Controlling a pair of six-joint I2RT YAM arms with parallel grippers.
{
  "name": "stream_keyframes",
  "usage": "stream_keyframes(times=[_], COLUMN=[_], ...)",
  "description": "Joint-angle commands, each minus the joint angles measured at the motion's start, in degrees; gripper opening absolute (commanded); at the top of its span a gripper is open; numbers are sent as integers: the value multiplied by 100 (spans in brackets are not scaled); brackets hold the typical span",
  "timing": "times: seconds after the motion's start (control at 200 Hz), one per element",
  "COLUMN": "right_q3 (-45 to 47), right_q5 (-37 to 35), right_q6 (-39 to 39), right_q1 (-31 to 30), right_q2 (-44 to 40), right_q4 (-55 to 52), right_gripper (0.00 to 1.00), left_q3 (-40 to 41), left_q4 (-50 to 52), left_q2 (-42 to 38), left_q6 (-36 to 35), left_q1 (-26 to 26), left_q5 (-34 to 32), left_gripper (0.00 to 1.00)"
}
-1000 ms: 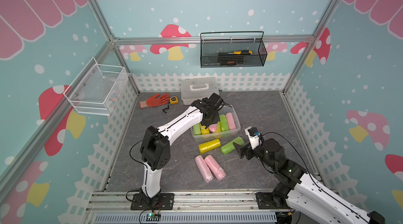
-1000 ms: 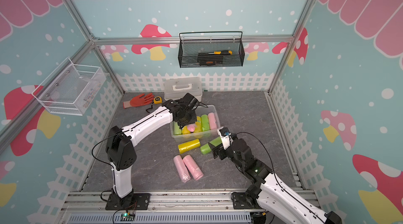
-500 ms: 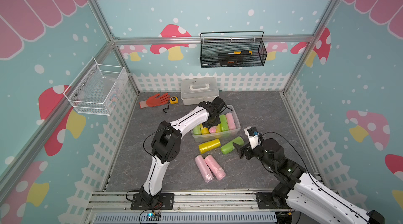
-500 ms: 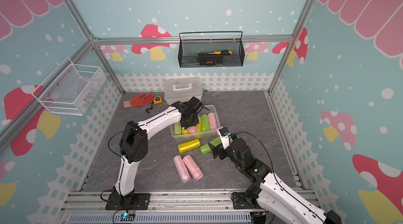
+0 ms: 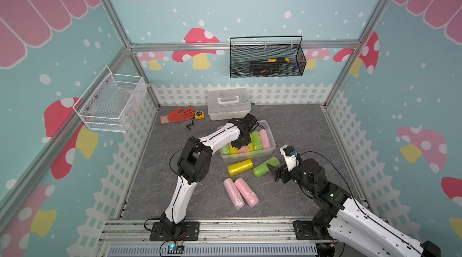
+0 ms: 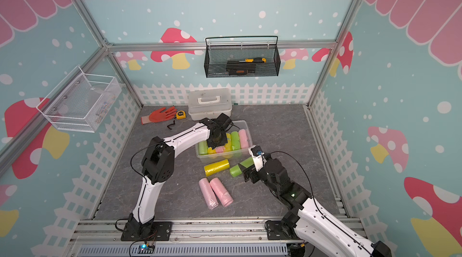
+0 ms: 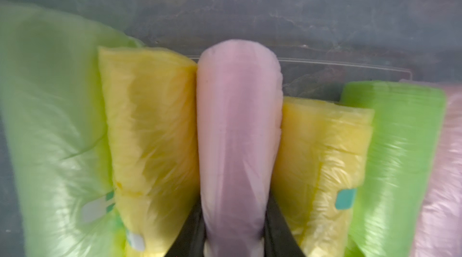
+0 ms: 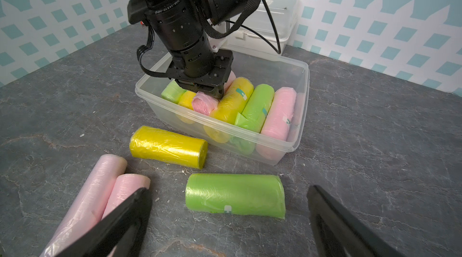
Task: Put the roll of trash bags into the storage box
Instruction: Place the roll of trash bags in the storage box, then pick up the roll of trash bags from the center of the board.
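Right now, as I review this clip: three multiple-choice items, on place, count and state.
1. The left gripper is: A) over the storage box; B) over the white case; C) beside the glove.
2. Rolls lying on the table outside the box: A) two; B) four; C) six.
3. The right gripper is: A) shut on a roll; B) open; C) shut, empty.
1A: it clamps the held pink roll there. 2B: yellow roll, green roll, two pink rolls. 3B: its jaws stand wide apart.

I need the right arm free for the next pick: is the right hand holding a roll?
No, the right hand stands open and empty, with the green trash-bag roll lying on the floor ahead of it.
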State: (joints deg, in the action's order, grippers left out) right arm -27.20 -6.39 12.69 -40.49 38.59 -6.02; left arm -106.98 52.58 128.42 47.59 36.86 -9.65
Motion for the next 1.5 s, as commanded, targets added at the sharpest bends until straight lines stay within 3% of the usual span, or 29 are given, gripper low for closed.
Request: stream_keyframes(times=[0.0, 0.12, 0.375, 0.455, 0.84, 1.011, 1.161, 1.491], right_q3=[-169, -175, -185, -185, -185, -188, -224, -236], right_q5=[16, -3, 50, 42, 58, 13, 8, -168], right_q6=[67, 58, 72, 67, 65, 67, 67, 135], right_q1=[3, 2, -1, 5, 5, 6, 6, 6], right_q2=[12, 48, 100, 109, 158, 218, 260, 376], right_q4=[40, 46, 58, 62, 66, 62, 31, 14], right_gripper=[99, 99, 99, 99, 99, 99, 99, 99], left_q3=[1, 6, 253, 307, 1011, 1523, 2513, 5584], left_q4=[116, 123, 104, 100, 121, 71, -323, -1808], left_q2=[348, 425, -196, -458, -2216, -3283, -4607, -8182], left_q6=[-114, -162, -238, -275, -312, -319, -376, -782], left_q1=[-47, -46, 65, 108, 301, 357, 348, -107], left_q5=[-187, -159, -604, -643, -725, -734, -829, -1471], left_gripper=[0, 2, 46, 53, 60, 60, 63, 90])
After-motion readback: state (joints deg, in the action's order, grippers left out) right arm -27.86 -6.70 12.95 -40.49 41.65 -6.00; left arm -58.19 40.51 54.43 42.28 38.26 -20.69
